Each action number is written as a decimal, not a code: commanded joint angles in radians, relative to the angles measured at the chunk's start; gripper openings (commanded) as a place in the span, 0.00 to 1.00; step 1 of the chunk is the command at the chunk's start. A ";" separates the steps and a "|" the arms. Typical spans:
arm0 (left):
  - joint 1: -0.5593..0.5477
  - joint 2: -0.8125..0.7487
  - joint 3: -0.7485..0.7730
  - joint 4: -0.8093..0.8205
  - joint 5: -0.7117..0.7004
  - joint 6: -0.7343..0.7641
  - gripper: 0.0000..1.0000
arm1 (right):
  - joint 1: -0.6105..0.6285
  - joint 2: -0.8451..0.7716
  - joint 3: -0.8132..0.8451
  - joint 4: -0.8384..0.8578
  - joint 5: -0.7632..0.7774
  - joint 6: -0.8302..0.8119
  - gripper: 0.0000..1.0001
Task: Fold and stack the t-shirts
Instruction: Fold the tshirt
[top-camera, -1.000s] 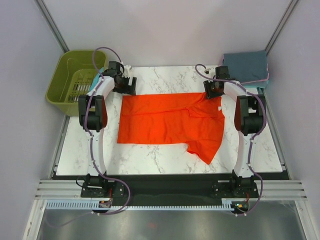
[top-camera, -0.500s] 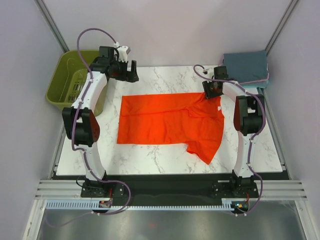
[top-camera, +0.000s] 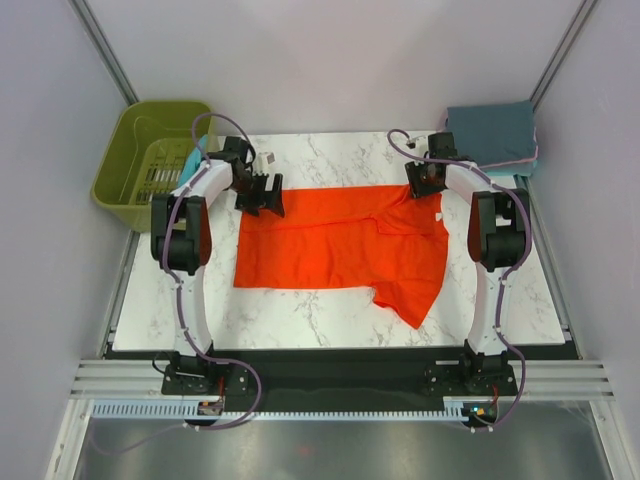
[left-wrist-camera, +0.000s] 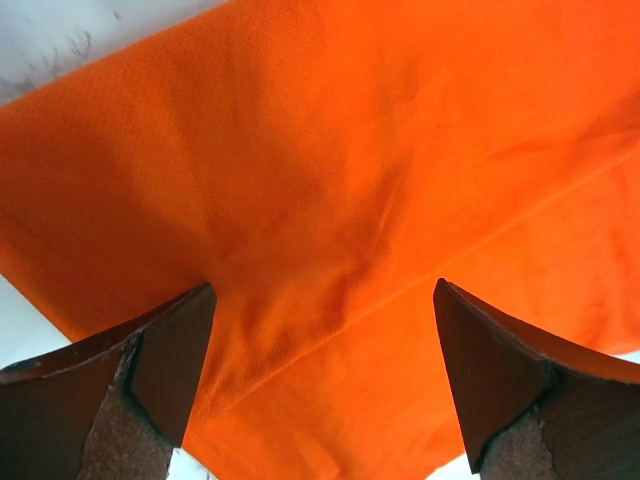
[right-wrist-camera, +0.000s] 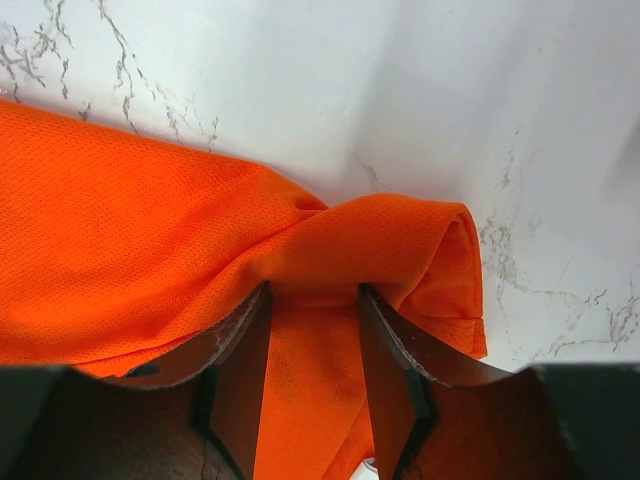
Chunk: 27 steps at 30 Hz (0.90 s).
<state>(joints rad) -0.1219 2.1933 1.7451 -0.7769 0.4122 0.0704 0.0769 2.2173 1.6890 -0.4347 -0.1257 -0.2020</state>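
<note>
The bright orange-red t-shirt lies spread on the marble table, one sleeve pointing to the near right. My left gripper is open and hangs low over the shirt's far left corner. In the left wrist view its fingers stand wide apart over the cloth. My right gripper is at the shirt's far right corner, part open around a bunched fold of the cloth. A folded dark slate-blue shirt lies on a stack at the back right, with a teal edge below it.
The olive-green basket stands on the table's far left corner, a bit of teal cloth at its right side. Grey walls and frame posts close in the back and both sides.
My left gripper swung up and back towards the basket, then came down over the shirt's far left corner. The right gripper and the shirt stayed in place.
</note>
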 joint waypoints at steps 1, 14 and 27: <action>0.004 0.029 0.074 0.004 -0.006 -0.003 0.97 | 0.003 -0.047 -0.009 -0.006 -0.014 0.015 0.48; 0.002 0.218 0.292 0.017 -0.072 0.012 0.98 | -0.003 0.093 0.107 0.016 0.012 0.018 0.49; -0.031 0.060 0.272 0.033 -0.119 -0.035 0.99 | 0.000 0.044 0.207 0.005 0.026 -0.014 0.49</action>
<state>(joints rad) -0.1329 2.3661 2.0209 -0.7582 0.3351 0.0635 0.0757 2.3508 1.8885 -0.4156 -0.1062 -0.1967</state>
